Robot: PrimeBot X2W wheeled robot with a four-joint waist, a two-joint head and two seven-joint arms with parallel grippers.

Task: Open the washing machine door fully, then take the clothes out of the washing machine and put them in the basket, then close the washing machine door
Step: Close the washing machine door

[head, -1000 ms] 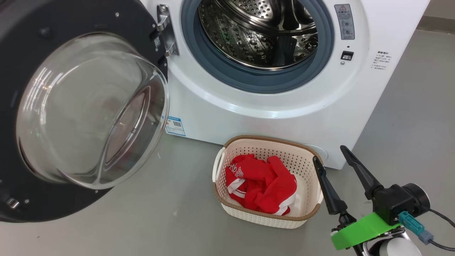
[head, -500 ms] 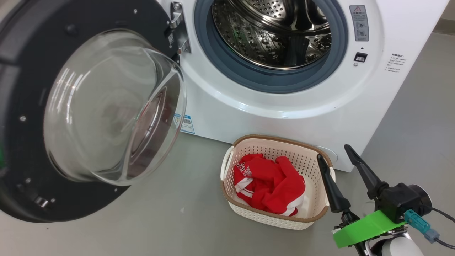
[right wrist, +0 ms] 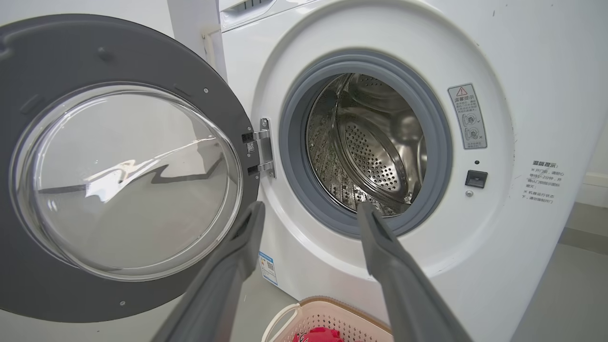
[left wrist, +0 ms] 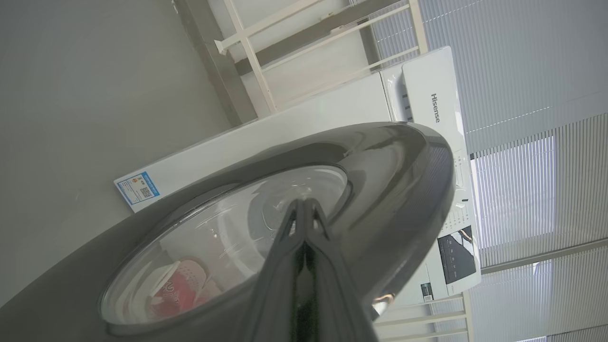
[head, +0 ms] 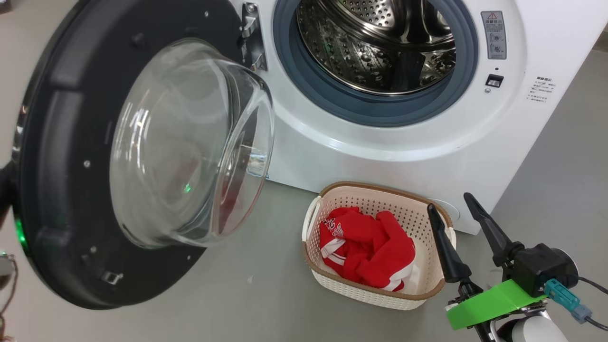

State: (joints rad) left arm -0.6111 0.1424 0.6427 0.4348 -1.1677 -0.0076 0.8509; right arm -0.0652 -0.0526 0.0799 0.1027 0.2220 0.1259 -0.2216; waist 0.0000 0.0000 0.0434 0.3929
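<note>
The washing machine door [head: 52, 190], a black rim with a bulging glass bowl, stands part-way open at the left of the white washing machine [head: 380, 156]. The steel drum [head: 375, 42] looks bare. The red clothes [head: 370, 247] lie in the cream basket [head: 380, 294] on the floor before the machine. My right gripper [head: 449, 202] hangs open and holds nothing, just right of the basket. In the right wrist view its gripper [right wrist: 309, 208] points at the drum [right wrist: 370, 156]. My left gripper [left wrist: 304, 203] is shut, its tips at the door's outer face [left wrist: 394, 190].
Grey floor [head: 247, 294] spreads around the basket and to the right of the machine. A white rail frame [left wrist: 266, 61] and window blinds [left wrist: 522, 71] stand behind the machine. A dark part with a green glow [head: 19, 232] shows behind the door's left edge.
The door has swung in toward the machine's opening. The head camera has shifted, sliding the whole scene rightward. The right gripper stays open beside the basket.
</note>
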